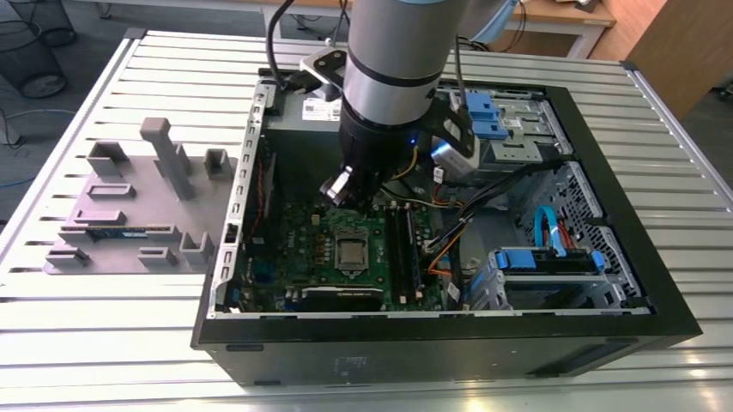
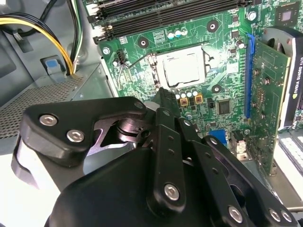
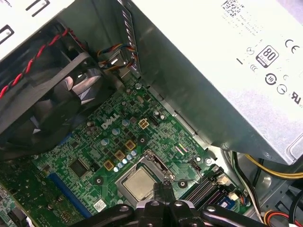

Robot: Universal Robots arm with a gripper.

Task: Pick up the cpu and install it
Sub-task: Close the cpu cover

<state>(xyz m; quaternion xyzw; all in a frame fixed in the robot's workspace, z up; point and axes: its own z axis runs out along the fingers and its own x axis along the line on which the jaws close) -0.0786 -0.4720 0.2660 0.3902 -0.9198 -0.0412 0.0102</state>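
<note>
The cpu [image 2: 182, 68], a small square chip with a silvery top, lies flat inside the metal-framed socket of the green motherboard [image 2: 222, 42]. It also shows as cpu [image 3: 139, 182] in the first wrist view and as cpu [image 1: 349, 251] in the exterior view. My gripper [image 1: 346, 190] hangs inside the open computer case, a little above the board and just beside the socket. Its black fingers come together in one narrow tip, gripper [image 2: 163, 94], gripper [image 3: 165, 188], with nothing held between them.
A grey power-supply box [image 3: 227, 71] and a black fan [image 3: 57, 109] stand close around the socket. Memory slots [image 2: 165, 14] and a graphics card [image 2: 284, 75] flank it. Outside the case, a grey fixture block [image 1: 126, 206] sits at the exterior view's left.
</note>
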